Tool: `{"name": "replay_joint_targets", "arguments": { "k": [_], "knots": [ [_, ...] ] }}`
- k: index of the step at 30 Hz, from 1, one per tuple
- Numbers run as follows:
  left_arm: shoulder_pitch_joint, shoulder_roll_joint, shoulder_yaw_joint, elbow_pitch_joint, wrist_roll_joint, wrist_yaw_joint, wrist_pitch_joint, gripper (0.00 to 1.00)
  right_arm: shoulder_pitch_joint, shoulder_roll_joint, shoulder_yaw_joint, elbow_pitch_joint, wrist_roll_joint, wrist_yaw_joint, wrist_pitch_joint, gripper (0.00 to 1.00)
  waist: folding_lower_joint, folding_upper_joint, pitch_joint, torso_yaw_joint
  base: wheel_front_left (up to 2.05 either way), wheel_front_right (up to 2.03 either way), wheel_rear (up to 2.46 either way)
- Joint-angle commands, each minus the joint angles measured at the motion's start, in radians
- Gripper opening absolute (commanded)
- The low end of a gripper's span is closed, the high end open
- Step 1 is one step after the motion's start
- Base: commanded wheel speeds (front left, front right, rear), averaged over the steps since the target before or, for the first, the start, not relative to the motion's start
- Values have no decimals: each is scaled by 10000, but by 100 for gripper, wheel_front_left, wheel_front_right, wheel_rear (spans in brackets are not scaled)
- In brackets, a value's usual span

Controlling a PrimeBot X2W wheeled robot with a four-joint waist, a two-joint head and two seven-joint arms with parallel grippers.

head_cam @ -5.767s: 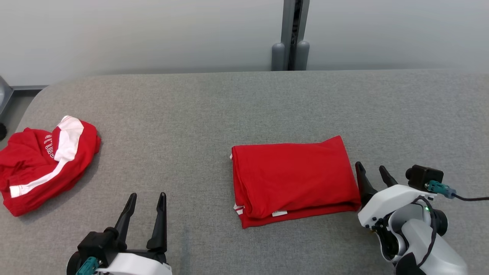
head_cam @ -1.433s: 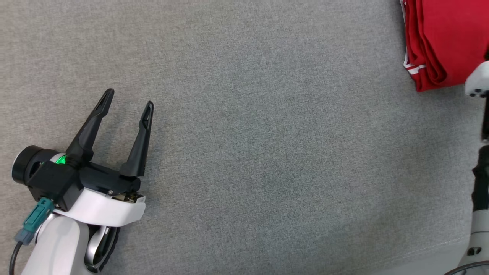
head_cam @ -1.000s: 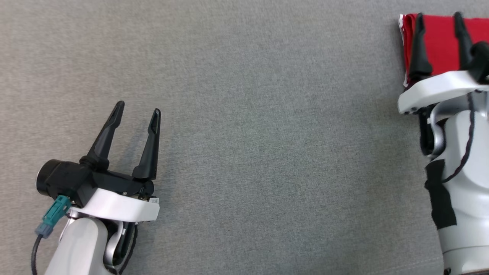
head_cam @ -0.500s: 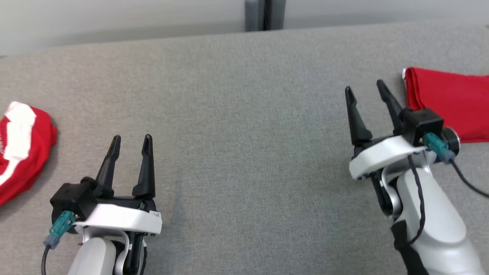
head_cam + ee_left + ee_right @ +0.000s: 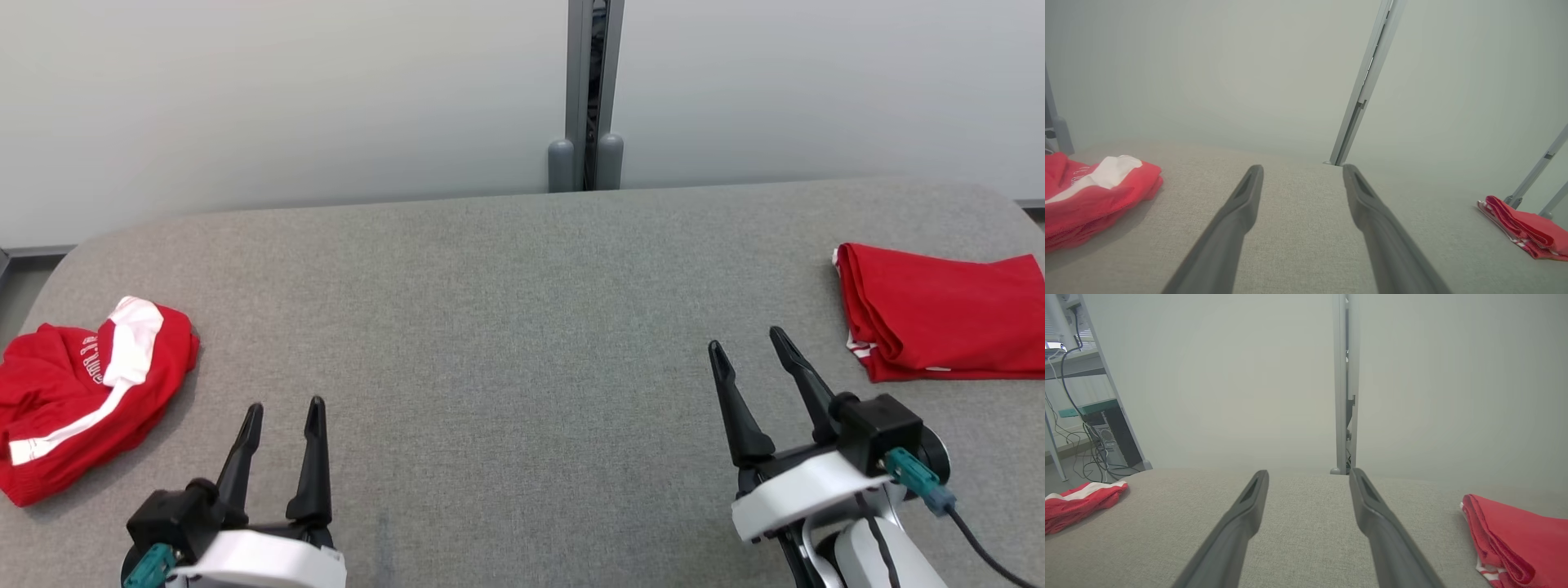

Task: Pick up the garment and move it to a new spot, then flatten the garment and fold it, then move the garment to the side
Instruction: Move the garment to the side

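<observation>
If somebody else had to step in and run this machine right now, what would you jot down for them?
Left gripper: jaws open, empty, low over the near side of the grey table.
Right gripper: jaws open, empty, to the left of the folded red garment, not touching it.
The folded red garment lies at the table's right edge; the crumpled red-and-white garment lies at the left edge.
Done: one garment folded and set aside, it appears.
Left: probably the crumpled one, which is not yet flattened or folded.

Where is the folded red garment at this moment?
In the head view the folded red garment lies near the right edge of the grey table, just right of the open right gripper and apart from it.
</observation>
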Motion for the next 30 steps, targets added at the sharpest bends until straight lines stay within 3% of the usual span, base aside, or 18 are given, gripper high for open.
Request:
{"name": "replay_joint_targets", "arguments": {
  "k": [1,16,30],
  "knots": [
    [186,0,100,-13,140,-68,-32,100,240,-74,-51,-172,33,0,-14,100,0,0,-206,-16,0,0,0],
    [1421,-145,450,-617,1159,-520,-34,100,1997,-84,-82,-1240,-21,2,-12,100,0,0,-859,5,0,0,0],
    [1637,-151,577,-551,1121,-215,-34,100,2364,-69,-557,-1380,608,2,-14,100,0,0,-962,-80,0,0,0]
  ]
}}
